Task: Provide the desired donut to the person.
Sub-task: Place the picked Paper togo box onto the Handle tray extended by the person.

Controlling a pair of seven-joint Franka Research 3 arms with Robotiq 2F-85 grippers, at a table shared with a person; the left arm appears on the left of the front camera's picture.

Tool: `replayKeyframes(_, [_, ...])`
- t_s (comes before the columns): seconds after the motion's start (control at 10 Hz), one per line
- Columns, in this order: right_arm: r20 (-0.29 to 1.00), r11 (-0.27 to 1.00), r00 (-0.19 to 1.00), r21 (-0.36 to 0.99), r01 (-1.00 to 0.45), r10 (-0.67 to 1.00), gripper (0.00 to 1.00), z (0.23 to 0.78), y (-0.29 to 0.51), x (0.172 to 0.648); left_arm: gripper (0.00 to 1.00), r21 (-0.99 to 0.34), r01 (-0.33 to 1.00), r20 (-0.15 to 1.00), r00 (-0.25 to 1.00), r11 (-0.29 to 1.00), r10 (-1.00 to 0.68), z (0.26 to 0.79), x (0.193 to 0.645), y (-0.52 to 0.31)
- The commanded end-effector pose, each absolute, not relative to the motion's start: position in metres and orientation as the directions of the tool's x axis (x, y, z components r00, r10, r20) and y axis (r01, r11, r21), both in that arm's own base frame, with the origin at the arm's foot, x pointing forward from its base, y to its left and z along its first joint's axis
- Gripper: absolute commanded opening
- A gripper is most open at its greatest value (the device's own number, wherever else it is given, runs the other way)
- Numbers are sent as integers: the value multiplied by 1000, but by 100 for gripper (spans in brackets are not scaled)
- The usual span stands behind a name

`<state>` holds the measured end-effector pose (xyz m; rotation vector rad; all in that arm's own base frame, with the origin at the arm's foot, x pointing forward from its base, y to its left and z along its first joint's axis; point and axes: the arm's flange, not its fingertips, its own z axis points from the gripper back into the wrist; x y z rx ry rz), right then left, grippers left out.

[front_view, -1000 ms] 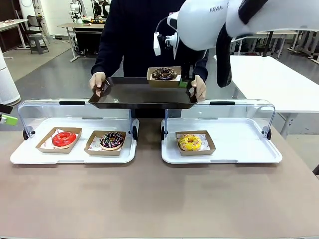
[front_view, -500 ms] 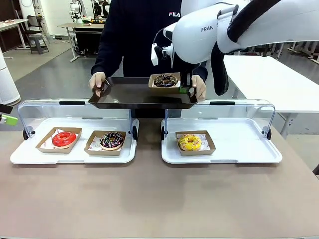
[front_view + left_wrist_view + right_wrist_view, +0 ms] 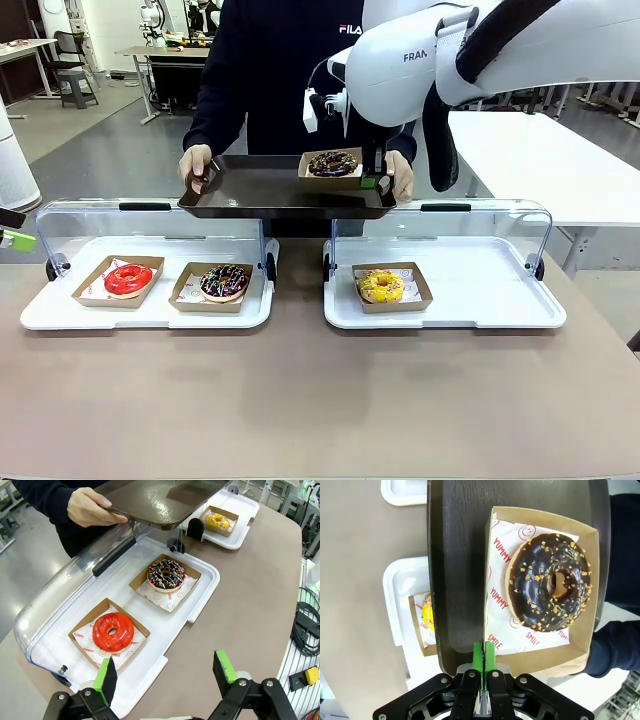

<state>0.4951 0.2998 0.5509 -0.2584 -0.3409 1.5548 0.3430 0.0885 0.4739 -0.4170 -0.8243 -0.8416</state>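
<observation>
brown table [image 3: 300, 400] with white trays [image 3: 345, 318], grey-floored room [image 3: 110, 150]; right tool [image 3: 483, 652] grips donut box [image 3: 545, 661].

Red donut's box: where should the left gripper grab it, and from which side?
Probably pinch a thin upright wall of the red donut's box, not the donut. Come down on the robot-facing side: the raised clear lid curves over the far side. The open left gripper could straddle that wall easily.
</observation>
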Motion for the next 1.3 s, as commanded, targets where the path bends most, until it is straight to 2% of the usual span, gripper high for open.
replayKeyframes(0.0, [75, 9, -20, -366, -931, 997, 1, 549, 301, 511, 100, -5, 797, 790, 373, 604, -486, 472, 343, 91])
replayKeyframes(0.3, [139, -41, -90, -316, -948, 986, 1, 541, 303, 538, 100, -5, 797, 790, 373, 604, -486, 472, 343, 91])
replayKeyframes(0.5, [136, -23, -65, -290, -957, 989, 1, 537, 303, 552, 100, -5, 797, 790, 373, 604, -486, 472, 343, 91])
replayKeyframes(0.6, [149, -33, -74, -264, -964, 986, 42, 538, 301, 553, 100, -5, 797, 790, 373, 604, -486, 472, 343, 91])
replayKeyframes(0.7, [141, -17, -56, -260, -966, 988, 61, 539, 301, 555, 100, -5, 797, 790, 373, 604, -486, 472, 343, 91])
replayKeyframes(0.8, [144, -15, -53, -254, -967, 988, 100, 539, 300, 555, 100, -5, 797, 790, 373, 604, -486, 472, 343, 91])
replayKeyframes(1.0, [154, -18, -58, -250, -968, 986, 100, 541, 297, 554, 100, -5, 797, 790, 373, 604, -486, 472, 343, 91])
replayKeyframes(1.1, [156, -28, -67, -241, -970, 986, 84, 542, 296, 554, 100, -5, 797, 790, 373, 604, -486, 472, 343, 91])
replayKeyframes(1.2, [150, -32, -68, -233, -972, 986, 95, 543, 296, 554, 100, -5, 797, 790, 373, 604, -486, 472, 343, 91])
